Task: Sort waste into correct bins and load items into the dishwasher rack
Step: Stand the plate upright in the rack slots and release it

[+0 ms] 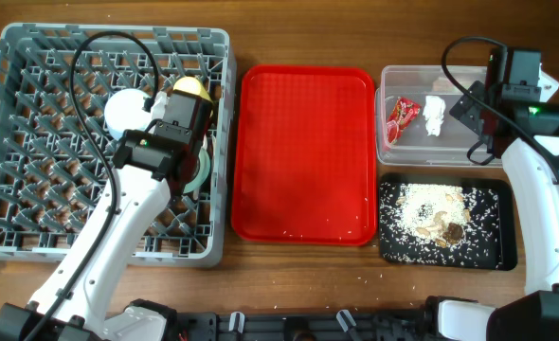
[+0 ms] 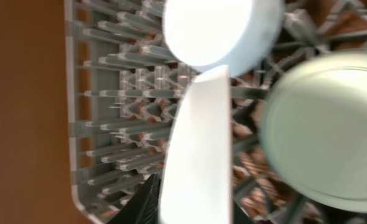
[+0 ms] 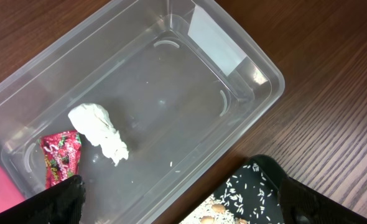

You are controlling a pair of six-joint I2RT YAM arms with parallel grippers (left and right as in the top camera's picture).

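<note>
1. Closest to the left wrist lens is the light blue round plate [image 2: 196, 143], on edge, its rim running up out of the left gripper [image 1: 187, 125]. One dark fingertip [image 2: 143, 205] sits just beside the rim and the other is hidden. I can't tell if the jaws are clamped on the plate or clear of it.
2. The plate stands upright among the pegs of the dishwasher rack [image 2: 102, 124]. On edge makes sense: the pegs prop it and it takes one slot.
3. Further out are the small light blue bowl [image 2: 221, 31] beyond the plate and the pale green bowl [image 2: 326, 130] beside it. Both are in the rack and close to the plate, but it's too blurred to say whether they touch.
4. Overhead shows the small yellow cup [image 1: 192, 87] in the rack, just past the left wrist.
5. The right gripper [image 3: 171, 177] has its jaws wide apart with nothing between them. It hovers over the clear tub [image 3: 190, 81], near the side facing the black tray [image 1: 502, 251].
6. The crumpled white tissue [image 3: 102, 134] and red wrapper [image 3: 60, 158] lie side by side in the tub, so dry waste is together.
7. The food scraps [image 1: 436, 220] are piled in the black tray. A few stray grains sit in the clear tub and on the surface [image 1: 289, 303].
8. My read is that the waste is sorted and loading is nearly done. The fork and spoon are not visible. The risk is the plate tipping if the left jaws drag it on the way out.
</note>
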